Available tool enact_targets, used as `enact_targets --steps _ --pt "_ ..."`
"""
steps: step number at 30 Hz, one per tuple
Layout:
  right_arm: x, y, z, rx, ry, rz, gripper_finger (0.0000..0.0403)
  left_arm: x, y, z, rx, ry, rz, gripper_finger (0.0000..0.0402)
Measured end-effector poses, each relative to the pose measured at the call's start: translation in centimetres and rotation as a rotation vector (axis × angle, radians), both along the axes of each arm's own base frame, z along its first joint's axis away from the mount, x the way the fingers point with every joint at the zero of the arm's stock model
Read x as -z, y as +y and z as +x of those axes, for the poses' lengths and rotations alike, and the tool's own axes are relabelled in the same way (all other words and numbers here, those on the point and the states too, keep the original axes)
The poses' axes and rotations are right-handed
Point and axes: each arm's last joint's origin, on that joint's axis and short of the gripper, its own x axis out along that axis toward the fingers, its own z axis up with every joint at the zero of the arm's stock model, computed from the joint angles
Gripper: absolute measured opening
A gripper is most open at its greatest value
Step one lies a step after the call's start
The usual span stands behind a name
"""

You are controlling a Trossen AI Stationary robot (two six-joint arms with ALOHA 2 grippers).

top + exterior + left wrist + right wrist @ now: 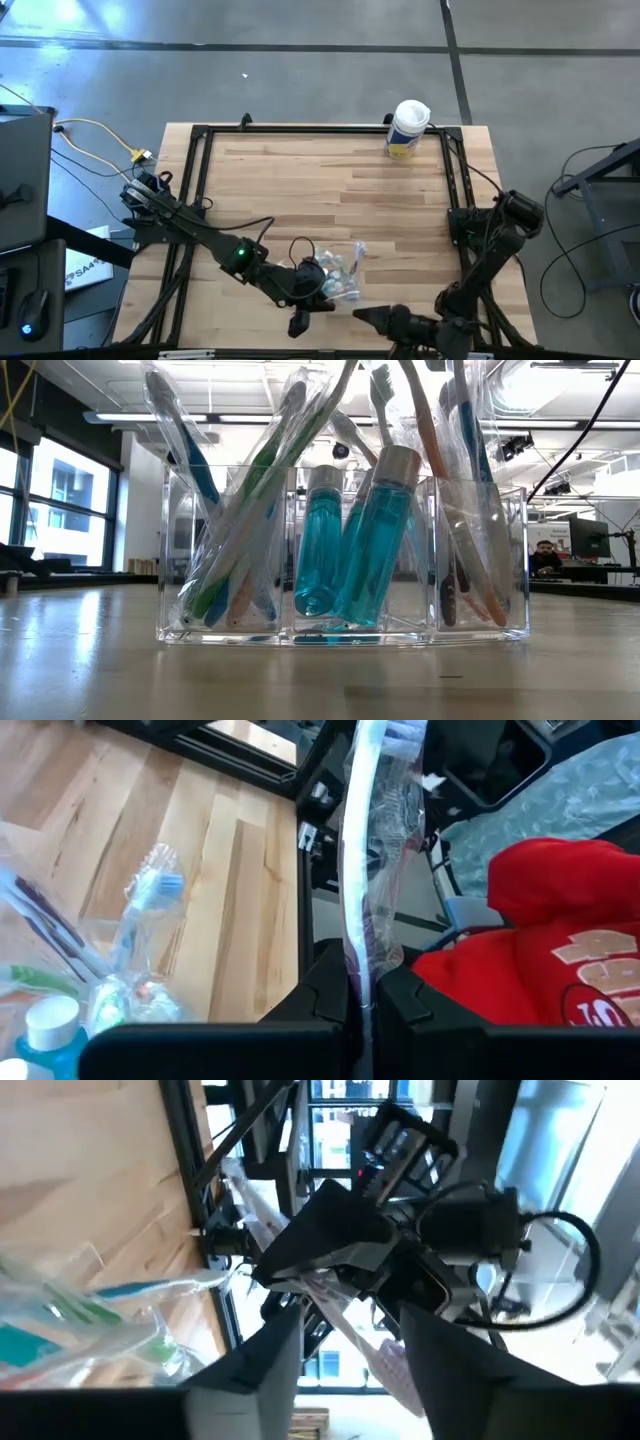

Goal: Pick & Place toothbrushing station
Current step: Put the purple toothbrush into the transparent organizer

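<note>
Place: robotics lab or workshop (open, industrial-looking)
Floor: bare grey concrete
Bench: wooden top in a black metal frame
Ceiling: strip lights, exposed ducting
Background: tall windows, a person at a monitor

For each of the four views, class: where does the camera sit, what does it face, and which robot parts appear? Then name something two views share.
High view: overhead, facing down at table, both arms.
Low view: table height, facing clear holder; no robot parts.
Left wrist view: behind left gripper, jaws shut on wrapped toothbrush.
Right wrist view: behind right gripper, facing the left arm.
Shared: teal bottles appear in low and left wrist views.
</note>
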Motion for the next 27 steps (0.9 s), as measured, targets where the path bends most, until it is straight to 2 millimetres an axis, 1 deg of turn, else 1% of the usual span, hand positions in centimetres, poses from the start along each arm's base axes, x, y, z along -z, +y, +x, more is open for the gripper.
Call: enact_targets --steps 4,7,10,12,14,16,20,24,27 --pt "-0.3 0.5 -0.8 0.024 -0.042 0.127 0.0197 0.0 -0.5 -0.3 -0.029 -0.012 0.015 0.0007" --pt "-0.4 0.8 -1.4 0.017 -0.056 0.176 0.0210 -0.3 -1.5 -1.1 -0.063 -0.047 0.054 0.0007" --pt "-0.5 1.0 -1.7 0.003 -0.062 0.205 0.0212 -1.0 -2.8 -2.5 -0.143 -0.100 0.109 0.0007" --pt "-1.1 0.8 -2.0 -0.003 -0.073 0.246 0.0209 -1.1 -4.0 -3.7 -0.197 -0.134 0.170 0.0007" --pt "-2.0 0.5 -2.4 -0.003 -0.088 0.303 0.0204 -1.1 -5.3 -5.0 -0.251 -0.160 0.235 0.0007" --pt "-2.9 0.0 -2.9 0.028 -0.101 0.352 0.0200 -0.5 -6.6 -6.0 -0.310 -0.182 0.294 0.0007" --pt "-5.1 -2.0 -4.1 0.119 -0.151 0.503 0.0193 2.0 -7.9 -7.1 -0.386 -0.166 0.394 0.0007" --pt "-6.2 -5.1 -5.8 0.230 -0.211 0.619 0.0186 2.9 -7.7 -7.1 -0.435 -0.169 0.400 0.0007" --pt "-6.4 -7.6 -7.4 0.287 -0.276 0.728 0.0176 3.1 -7.4 -6.7 -0.445 -0.188 0.427 0.0007"
